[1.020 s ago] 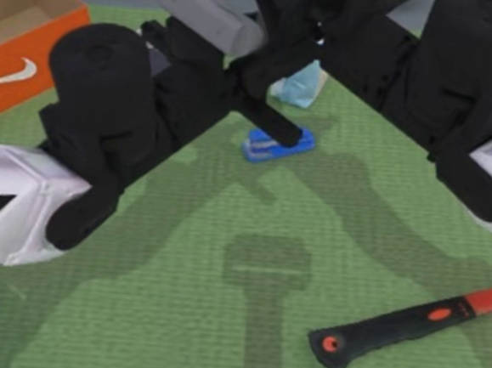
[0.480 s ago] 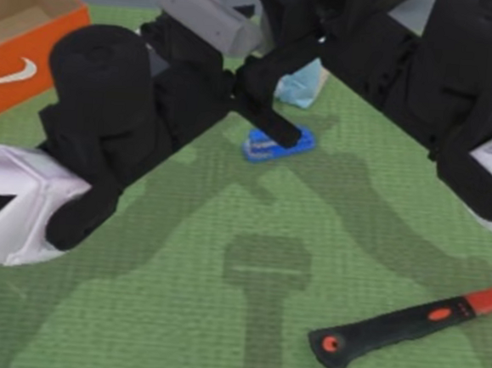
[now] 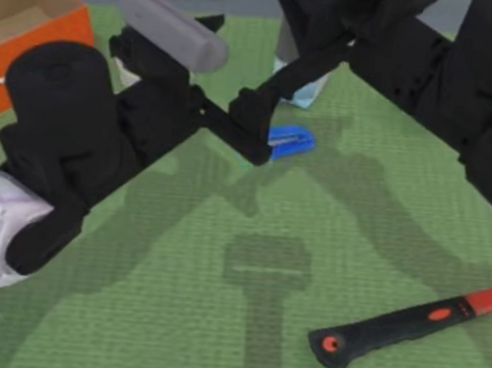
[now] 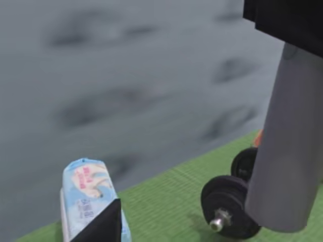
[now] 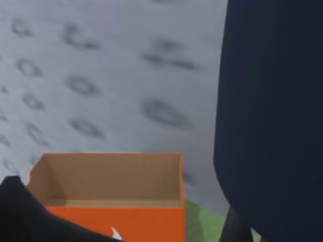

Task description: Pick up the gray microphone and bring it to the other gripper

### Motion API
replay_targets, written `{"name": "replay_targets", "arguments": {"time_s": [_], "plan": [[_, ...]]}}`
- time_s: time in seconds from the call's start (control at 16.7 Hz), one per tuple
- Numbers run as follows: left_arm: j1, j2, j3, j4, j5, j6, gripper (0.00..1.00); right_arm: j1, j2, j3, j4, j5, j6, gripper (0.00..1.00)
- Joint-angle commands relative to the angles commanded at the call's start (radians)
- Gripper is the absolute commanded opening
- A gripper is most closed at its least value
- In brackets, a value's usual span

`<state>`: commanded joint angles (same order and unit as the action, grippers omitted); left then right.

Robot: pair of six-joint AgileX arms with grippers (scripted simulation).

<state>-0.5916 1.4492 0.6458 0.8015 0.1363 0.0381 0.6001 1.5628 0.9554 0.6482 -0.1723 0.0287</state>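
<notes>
The gray microphone (image 4: 285, 151) hangs upright, its handle end free above the mat and its top running into black. In the top view only a gray strip of the microphone (image 3: 284, 46) shows, among the black parts of my right gripper (image 3: 270, 88), which looks shut on it. The navy foam head (image 5: 272, 116) fills the side of the right wrist view, close to the lens. My left gripper (image 3: 248, 131) stands open beside the microphone, holding nothing. One of its fingertips (image 4: 108, 222) shows.
A black-and-red hammer (image 3: 405, 324) lies at the front right. An orange shoe box (image 3: 44, 36) stands at the back left. A blue stapler (image 3: 290, 141) and a tissue pack (image 3: 305, 86) lie under the grippers. A dumbbell (image 4: 227, 206) sits behind the microphone.
My left arm has drawn back to the left, away from my right gripper, uncovering more of the blue stapler. My right arm has shifted only slightly.
</notes>
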Motion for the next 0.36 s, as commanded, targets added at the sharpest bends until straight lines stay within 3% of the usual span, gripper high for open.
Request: {"name": "replay_targets", "arguments": {"time_s": [0.18,0.36], "plan": [[0.022,-0.132,-0.101,-0.02,0.015,-0.003,1.0,-0.045,-0.045,-0.041,0.003,-0.054,0.0,0.0],[0.03,-0.174,-0.141,-0.027,0.022,-0.005,1.0,-0.067,-0.063,-0.06,0.004,-0.075,0.0,0.0]]}}
